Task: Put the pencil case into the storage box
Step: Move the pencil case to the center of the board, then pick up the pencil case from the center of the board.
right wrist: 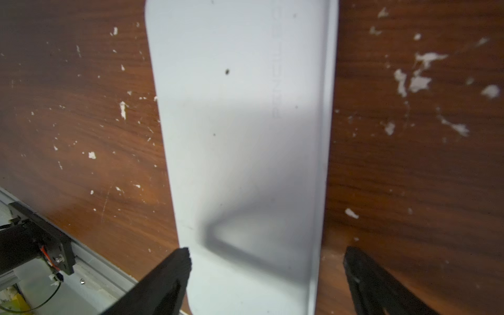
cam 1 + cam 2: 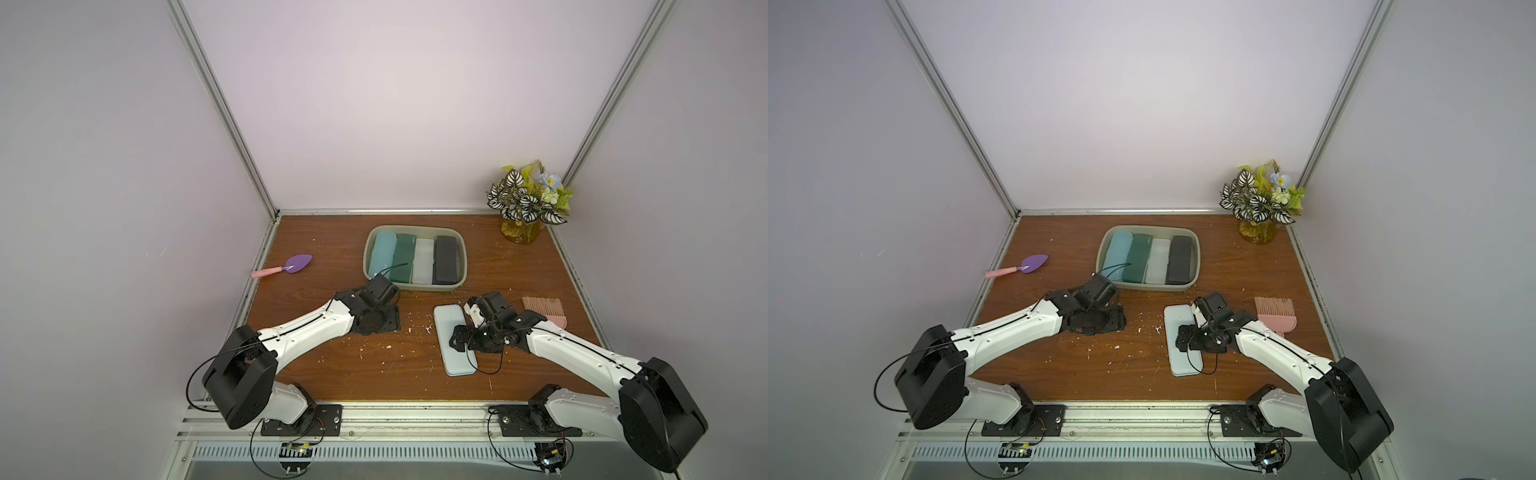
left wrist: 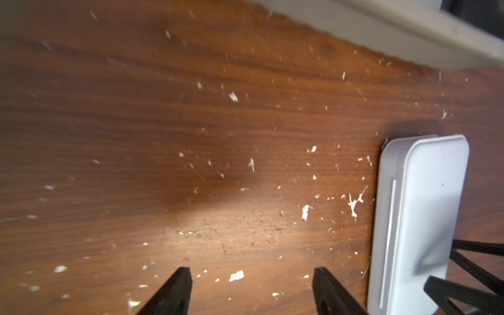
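We are straddling the pencil case (image 1: 240,109), long axis 12-to-6, with the nearer right gripper (image 1: 268,253), fingers (image 1: 169,278) apart, unclamped.

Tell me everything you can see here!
box: one, grey-beige, back middle of table.
cases in box: four, side by side: teal case, green case, white case, black case.
loose case: one, pale blue, flat on table, in front of box.
trowel: one, purple, pink handle, left side.
brush: one, pink, right side.
plant: one, green-white leaves, yellow vase, back right corner.
table: one, brown wood, white flecks.
left gripper: one, black, open, over bare table.
right gripper: one, black, open, straddling loose case.
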{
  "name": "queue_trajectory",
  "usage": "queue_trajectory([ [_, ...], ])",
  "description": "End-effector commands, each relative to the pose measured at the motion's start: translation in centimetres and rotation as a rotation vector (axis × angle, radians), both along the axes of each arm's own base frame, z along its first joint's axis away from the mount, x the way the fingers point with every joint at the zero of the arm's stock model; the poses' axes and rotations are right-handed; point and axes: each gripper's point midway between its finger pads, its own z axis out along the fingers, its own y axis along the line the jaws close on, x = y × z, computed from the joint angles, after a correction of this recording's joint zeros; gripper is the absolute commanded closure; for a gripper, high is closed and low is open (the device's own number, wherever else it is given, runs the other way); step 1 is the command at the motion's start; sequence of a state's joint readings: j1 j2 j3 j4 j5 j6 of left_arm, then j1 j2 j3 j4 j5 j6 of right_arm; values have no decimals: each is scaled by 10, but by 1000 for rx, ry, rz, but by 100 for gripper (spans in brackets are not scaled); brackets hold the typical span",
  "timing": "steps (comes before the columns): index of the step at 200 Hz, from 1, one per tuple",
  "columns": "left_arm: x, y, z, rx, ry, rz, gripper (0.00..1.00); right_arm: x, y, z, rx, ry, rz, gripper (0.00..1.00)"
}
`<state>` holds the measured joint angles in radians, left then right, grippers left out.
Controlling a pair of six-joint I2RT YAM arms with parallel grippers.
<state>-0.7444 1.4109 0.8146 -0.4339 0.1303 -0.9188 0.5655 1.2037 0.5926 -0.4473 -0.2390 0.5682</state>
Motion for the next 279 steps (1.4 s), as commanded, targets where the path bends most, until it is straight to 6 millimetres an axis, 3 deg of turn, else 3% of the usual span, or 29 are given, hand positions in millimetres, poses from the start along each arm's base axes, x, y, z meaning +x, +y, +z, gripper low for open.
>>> queue_trajectory([
  [1,0,-45,15,-254,-26,-22,29,2,-4,1,0,22,-15,10],
  [33,-10,-70,1,-350,-7,-50,29,7,0,1,52,16,1,16],
  [64,-13,-93,-4,-448,6,-75,29,3,28,14,216,17,91,18],
  [104,-25,-106,-26,-490,62,-94,29,-3,37,15,292,28,108,23],
  [170,-53,-98,-77,-491,186,-80,29,-12,47,13,399,45,121,31],
  [214,-62,-100,-78,-517,212,-110,30,-13,57,15,492,38,125,38],
  [279,-62,-96,-71,-506,189,-116,53,-9,57,23,484,10,141,38],
])
